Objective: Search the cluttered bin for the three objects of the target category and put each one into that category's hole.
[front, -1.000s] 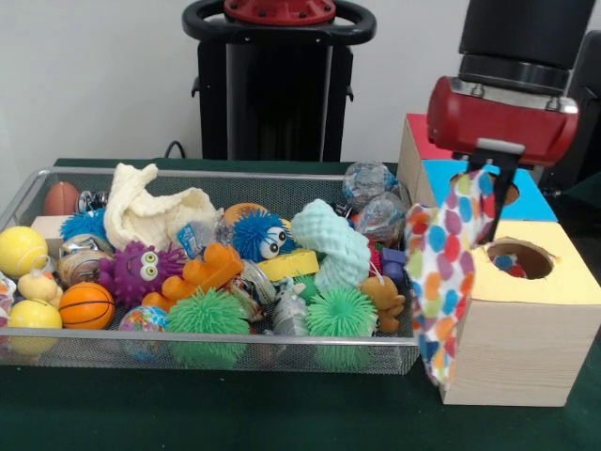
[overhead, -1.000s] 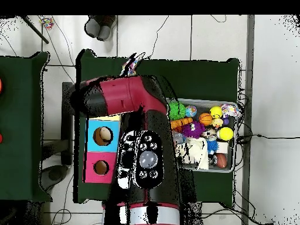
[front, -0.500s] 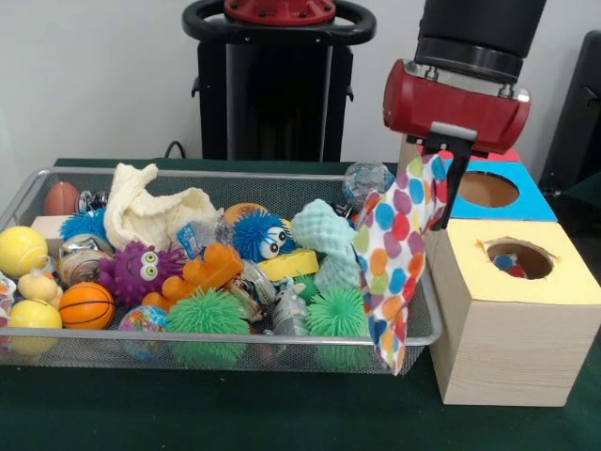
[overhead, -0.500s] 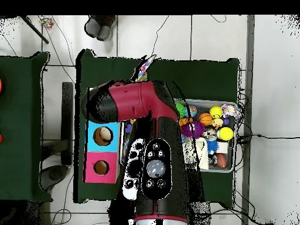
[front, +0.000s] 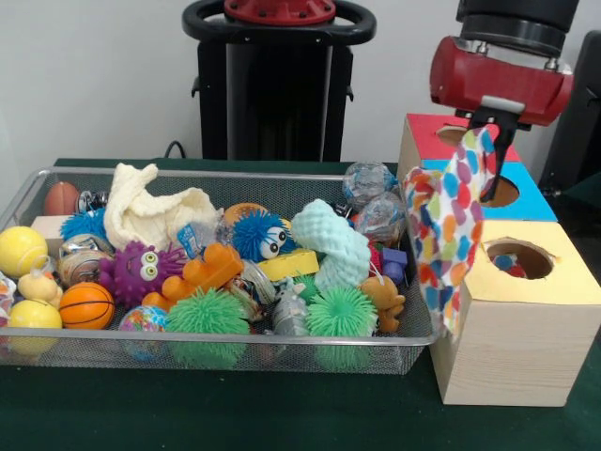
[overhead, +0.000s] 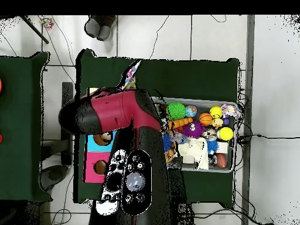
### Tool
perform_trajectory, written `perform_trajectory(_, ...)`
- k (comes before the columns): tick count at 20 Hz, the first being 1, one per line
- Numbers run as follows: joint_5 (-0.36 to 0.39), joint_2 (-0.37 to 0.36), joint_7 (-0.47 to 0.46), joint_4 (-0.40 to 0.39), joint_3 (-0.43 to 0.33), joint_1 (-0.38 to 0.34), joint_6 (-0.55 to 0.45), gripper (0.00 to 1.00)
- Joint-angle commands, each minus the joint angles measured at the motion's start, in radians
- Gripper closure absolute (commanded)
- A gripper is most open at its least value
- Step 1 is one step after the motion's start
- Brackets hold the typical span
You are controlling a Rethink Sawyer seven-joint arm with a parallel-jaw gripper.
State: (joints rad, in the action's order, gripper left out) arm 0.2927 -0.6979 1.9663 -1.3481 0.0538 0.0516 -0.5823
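Carrying a polka-dot cloth (front: 449, 235) pinched shut in its jaws, the gripper (front: 490, 127) hangs at the frame's upper right above the sorting boxes; judging from this, the next move calls for lowering it into a hole (front: 495, 192).

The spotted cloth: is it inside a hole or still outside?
Outside. The spotted cloth hangs from the claw, draped before the yellow-topped box.

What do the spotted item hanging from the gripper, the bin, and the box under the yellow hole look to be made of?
Polka-dot cloth: soft woven fabric, matte; it hangs limp in folds from the gripper.
Bin: metal wire mesh, silvery; the toys show through its walls.
Yellow-topped box: pale unfinished wood, probably pine or plywood, with faint grain; the top looks painted or papered.
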Motion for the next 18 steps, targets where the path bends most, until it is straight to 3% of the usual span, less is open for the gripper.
perform_trajectory(1,0.012,0.009,0.097,-0.106,0.005,0.031,-0.065,1.0)
perform_trajectory(5,0.0,0.035,0.14,-0.077,0.022,0.055,-0.055,1.0)
perform_trajectory(12,-0.033,0.059,0.1,-0.1,-0.027,0.029,-0.029,1.0)
perform_trajectory(18,0.009,0.1,0.098,-0.119,-0.031,0.017,0.115,1.0)
